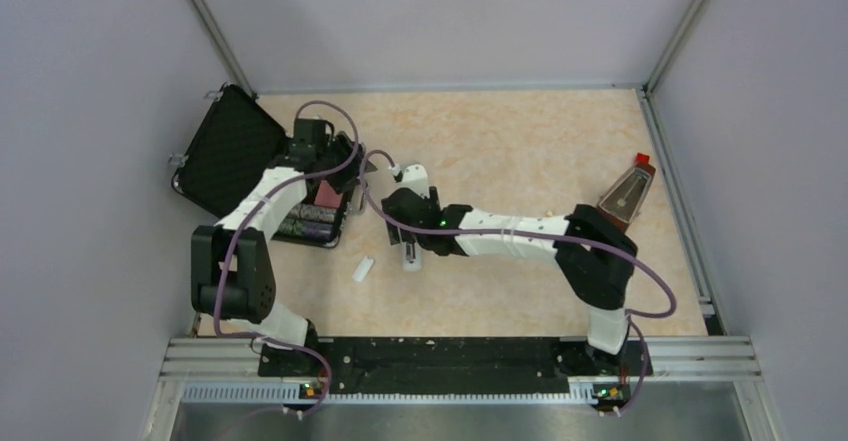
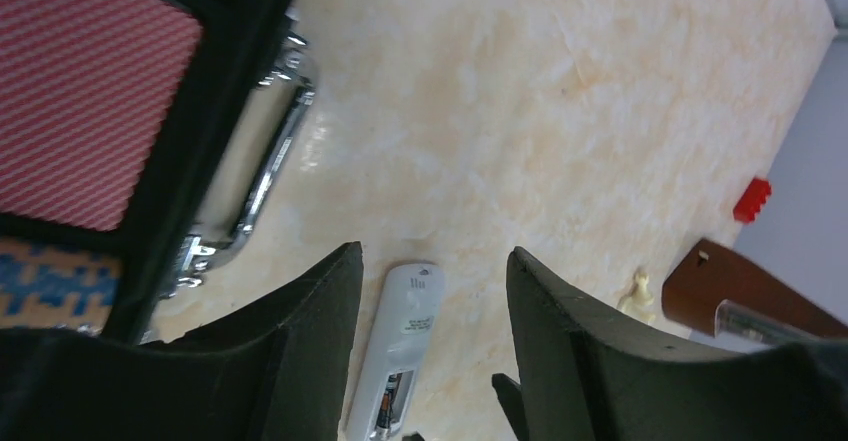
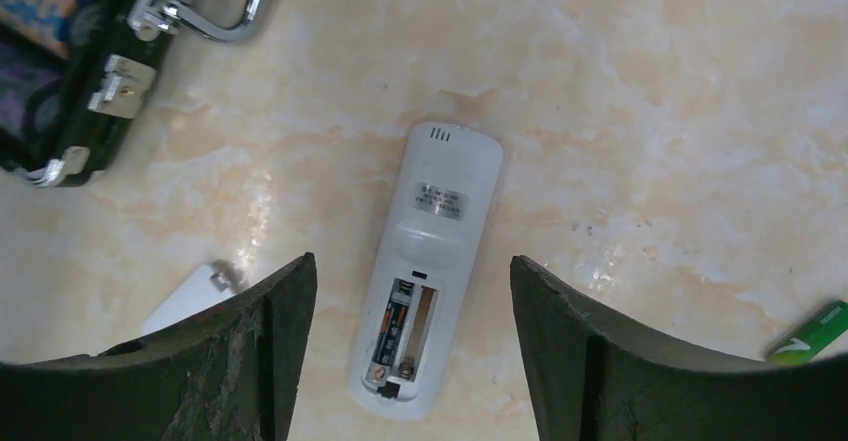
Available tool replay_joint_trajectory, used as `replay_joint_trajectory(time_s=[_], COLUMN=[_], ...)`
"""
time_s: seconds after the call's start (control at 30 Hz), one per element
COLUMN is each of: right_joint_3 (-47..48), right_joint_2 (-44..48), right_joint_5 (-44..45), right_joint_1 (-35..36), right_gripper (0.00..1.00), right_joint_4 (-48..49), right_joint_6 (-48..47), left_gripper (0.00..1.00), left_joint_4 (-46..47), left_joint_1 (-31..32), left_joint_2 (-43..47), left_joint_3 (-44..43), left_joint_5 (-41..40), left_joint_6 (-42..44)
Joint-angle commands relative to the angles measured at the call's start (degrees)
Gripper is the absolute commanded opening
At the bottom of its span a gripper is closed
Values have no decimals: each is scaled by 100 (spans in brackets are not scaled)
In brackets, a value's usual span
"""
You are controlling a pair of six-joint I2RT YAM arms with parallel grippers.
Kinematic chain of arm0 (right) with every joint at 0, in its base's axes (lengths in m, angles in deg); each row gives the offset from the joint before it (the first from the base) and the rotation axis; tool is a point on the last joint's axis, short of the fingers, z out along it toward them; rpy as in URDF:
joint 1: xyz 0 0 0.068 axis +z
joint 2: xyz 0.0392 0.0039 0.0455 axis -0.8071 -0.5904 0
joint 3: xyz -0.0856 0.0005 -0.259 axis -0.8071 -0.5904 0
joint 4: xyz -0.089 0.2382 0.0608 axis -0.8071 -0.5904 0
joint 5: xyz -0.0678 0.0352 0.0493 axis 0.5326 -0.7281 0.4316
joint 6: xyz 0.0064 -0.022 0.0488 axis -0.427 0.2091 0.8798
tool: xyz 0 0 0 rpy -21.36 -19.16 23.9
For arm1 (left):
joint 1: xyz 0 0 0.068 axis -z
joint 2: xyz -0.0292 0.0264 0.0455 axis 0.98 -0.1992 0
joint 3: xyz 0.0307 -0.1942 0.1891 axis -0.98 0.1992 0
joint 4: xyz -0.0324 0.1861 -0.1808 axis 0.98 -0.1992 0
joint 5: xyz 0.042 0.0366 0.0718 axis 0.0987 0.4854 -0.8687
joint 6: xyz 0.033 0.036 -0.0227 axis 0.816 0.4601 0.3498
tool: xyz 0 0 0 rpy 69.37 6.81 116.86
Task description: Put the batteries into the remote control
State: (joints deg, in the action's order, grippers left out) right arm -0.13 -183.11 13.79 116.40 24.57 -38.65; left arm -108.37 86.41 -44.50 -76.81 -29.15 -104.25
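The remote control point(image 3: 430, 271) lies back-up on the table with its battery compartment uncovered. A dark battery point(image 3: 398, 333) sits in the left slot, and the slot beside it is bare. The green battery point(image 3: 812, 333) lies on the table off to the right. My right gripper point(image 3: 410, 261) hovers open over the remote, holding nothing. In the left wrist view the remote point(image 2: 400, 341) shows low between the fingers of my left gripper point(image 2: 432, 251), which is open and holds nothing. From above, the remote point(image 1: 411, 254) lies just near of the right gripper point(image 1: 408, 211). The left gripper point(image 1: 352, 161) is by the case.
The loose white cover piece point(image 1: 363, 268) lies left of the remote. An open black case point(image 1: 235, 156) with coloured rolls stands at the left, with its chrome handle point(image 3: 235, 16) facing the remote. A brown metronome point(image 1: 627, 196) stands at the right.
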Motion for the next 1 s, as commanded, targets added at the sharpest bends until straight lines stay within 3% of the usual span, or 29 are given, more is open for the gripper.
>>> replay_joint_trajectory(time_s=[0.0,0.27,0.53,0.8,0.97], right_joint_3=[885,1206,1242,975,295], right_joint_2=[-729,-1286,-1511,-1377,-896], right_joint_5=[702,517,90,-411,-794], right_joint_1=[189,202,206,198,134], right_gripper=[70,71,68,42,35], right_joint_4=[-1308,-1645,-1662,-1607,-999], right_joint_6=[564,682,668,267,-1047], left_gripper=[60,60,60,60,60], left_joint_4=[-542,-522,-490,-320,-144], left_joint_1=[-375,-957,-1127,-1159,-1159], left_joint_2=[389,574,677,802,888], left_joint_3=[-141,171,317,535,743], left_joint_5=[-596,-457,-318,56,456], left_joint_6=[-294,-379,-337,-272,-239])
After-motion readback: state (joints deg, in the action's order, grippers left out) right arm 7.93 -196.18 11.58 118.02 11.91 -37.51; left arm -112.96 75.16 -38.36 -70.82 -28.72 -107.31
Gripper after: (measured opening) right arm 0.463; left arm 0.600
